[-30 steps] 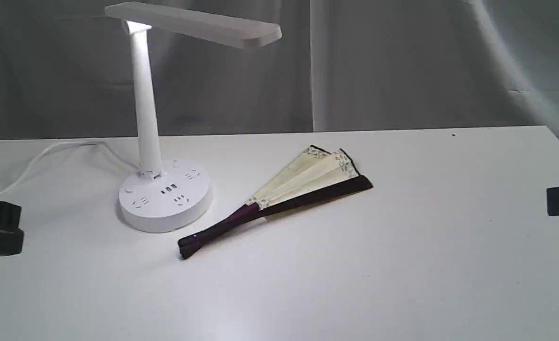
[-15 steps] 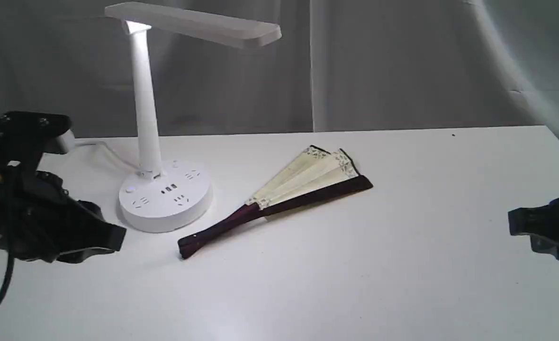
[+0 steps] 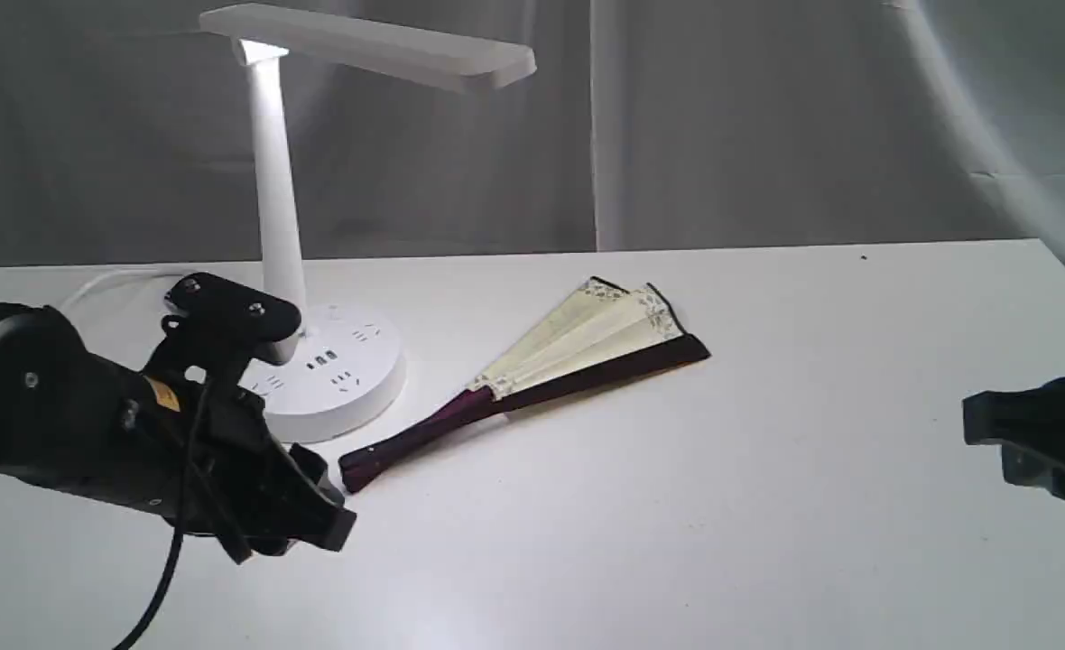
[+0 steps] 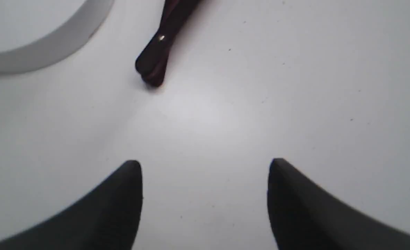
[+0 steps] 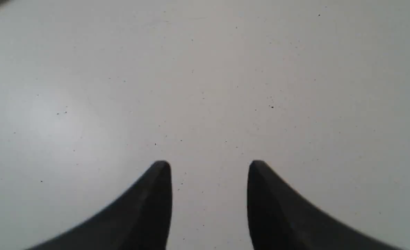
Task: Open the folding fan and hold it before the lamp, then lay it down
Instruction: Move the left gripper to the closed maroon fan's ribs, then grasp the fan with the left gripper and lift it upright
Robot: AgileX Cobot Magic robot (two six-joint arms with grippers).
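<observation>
The folding fan point(image 3: 541, 370) lies nearly closed on the white table, its cream leaf slightly spread and its dark maroon handle end point(image 4: 154, 64) pointing toward the left arm. The white lamp point(image 3: 302, 352) stands behind and left of the fan, its flat head overhanging. My left gripper point(image 3: 320, 506) hovers low just short of the fan's handle end, open, with nothing between its fingers point(image 4: 128, 194). At the table's right edge my right gripper point(image 3: 979, 424) hangs over bare table, far from the fan, open and empty point(image 5: 210, 166).
The lamp's round base point(image 4: 34, 41) with sockets sits close beside the fan's handle. A white cord point(image 3: 99, 284) runs from the base toward the back left. A grey curtain closes the back of the table point(image 3: 767, 542).
My left arm has swung in from the left edge toward the fan's handle end, its fingers spreading wider. The right gripper has come in a little from the right edge. The fan has not moved.
</observation>
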